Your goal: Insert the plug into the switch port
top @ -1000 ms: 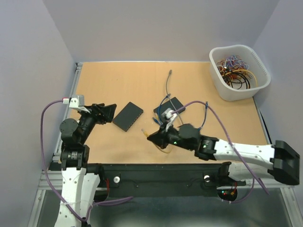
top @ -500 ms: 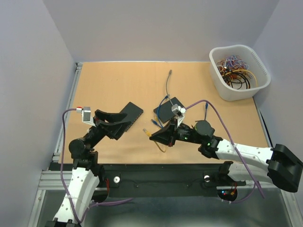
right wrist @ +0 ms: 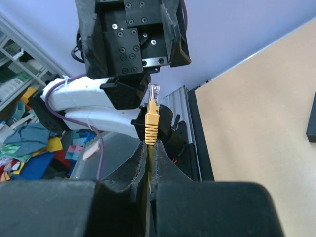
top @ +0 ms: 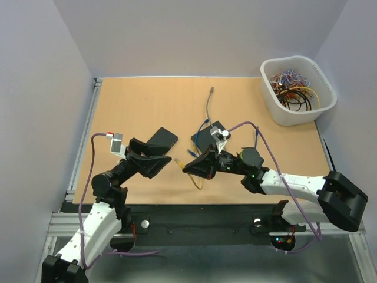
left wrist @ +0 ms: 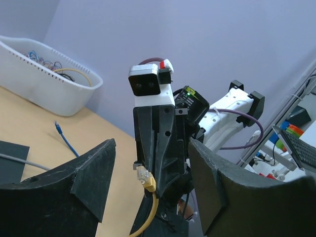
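Top external: right jaws pinch the plug, left jaws open by the switch.
Right gripper [top: 186,169] is clamped on the yellow plug [top: 177,160] just behind its boot, holding it off the worktop [top: 129,106], just right of the black switch [top: 165,135]. Left gripper [top: 160,157] hangs over the switch's near end, jaws spread, nothing between them, facing the plug's tip.
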Robot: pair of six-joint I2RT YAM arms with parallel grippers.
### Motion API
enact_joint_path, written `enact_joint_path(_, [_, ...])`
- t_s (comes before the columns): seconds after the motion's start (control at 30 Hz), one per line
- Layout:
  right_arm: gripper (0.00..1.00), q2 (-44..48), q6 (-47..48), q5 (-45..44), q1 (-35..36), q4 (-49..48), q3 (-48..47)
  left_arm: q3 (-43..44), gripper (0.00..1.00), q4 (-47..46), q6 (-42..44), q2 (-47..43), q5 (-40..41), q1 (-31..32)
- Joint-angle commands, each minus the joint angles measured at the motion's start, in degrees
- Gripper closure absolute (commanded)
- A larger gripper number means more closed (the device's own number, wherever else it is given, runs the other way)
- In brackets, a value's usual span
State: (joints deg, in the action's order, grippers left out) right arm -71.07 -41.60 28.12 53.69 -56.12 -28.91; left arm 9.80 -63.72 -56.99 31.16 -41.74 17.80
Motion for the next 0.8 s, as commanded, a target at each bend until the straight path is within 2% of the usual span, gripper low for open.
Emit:
enact_joint_path(0.0, [0.99,-0.56,-1.29,1.67,-0.08,-7.34,-3.26,-0.14,0.31,0.15,4.07,-1.27,2.79,1.62])
enact_joint_path(0.2, [0.99,-1.62,-2.51,1.59,-0.08,-9.62,-3.44,0.39,0.34,5.89,7.68,-0.75,4.99,2.94])
enact_joint_path(0.53, [0.99,-4.43,-3.40,0.10,-0.08,-11.38,-3.88,0.57,0.37,6.07,10.06,2.32,7.72,6.62])
enact_joint_path(0.77, [1.00,-4.96,-3.57,-1.40,-0.08,-12.35,-3.88,0.22,0.53,6.24,10.59,2.68,8.78,8.39])
